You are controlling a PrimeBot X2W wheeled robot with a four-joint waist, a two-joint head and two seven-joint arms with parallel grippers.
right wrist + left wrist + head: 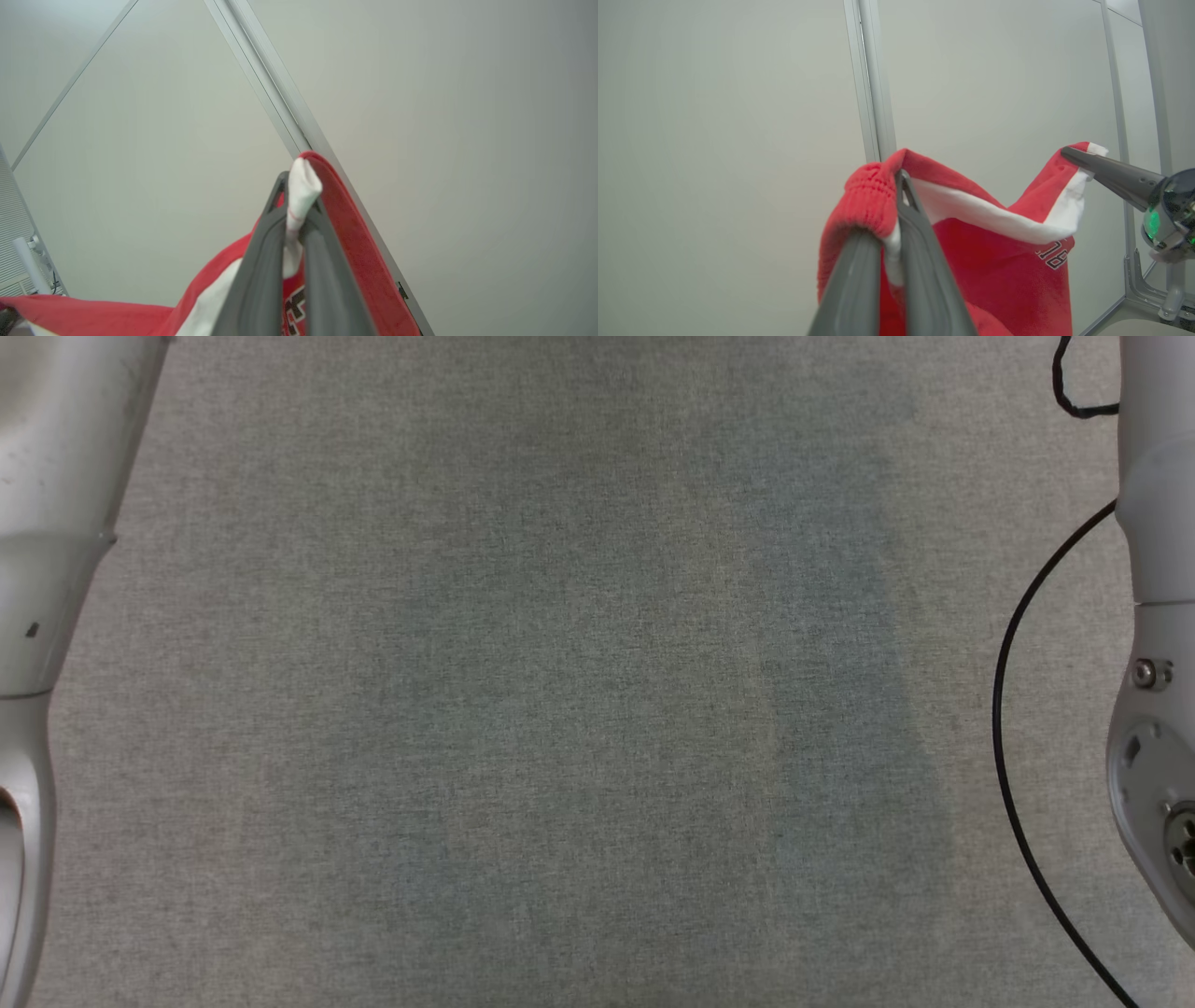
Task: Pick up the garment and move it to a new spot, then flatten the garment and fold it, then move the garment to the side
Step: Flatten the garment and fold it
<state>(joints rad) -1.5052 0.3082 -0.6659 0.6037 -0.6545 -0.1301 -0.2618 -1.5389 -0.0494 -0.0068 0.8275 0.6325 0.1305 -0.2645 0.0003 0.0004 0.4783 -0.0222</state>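
Head view: grey woven surface (560, 691). Pale left forearm (47, 523) and right forearm (1158, 523) at the edges; black cable (1004, 709) beside the right one.

Left wrist view: left tool (892, 210) pinched tight on the ribbed red hem of the garment (994, 261). Right tool (1069, 154) clamps a red-and-white corner. The cloth hangs between them in the air, before a pale wall (714, 140).

Right wrist view: right tool (296, 200) closed narrow on a white fold; red garment (345, 224) drapes downward on both sides.
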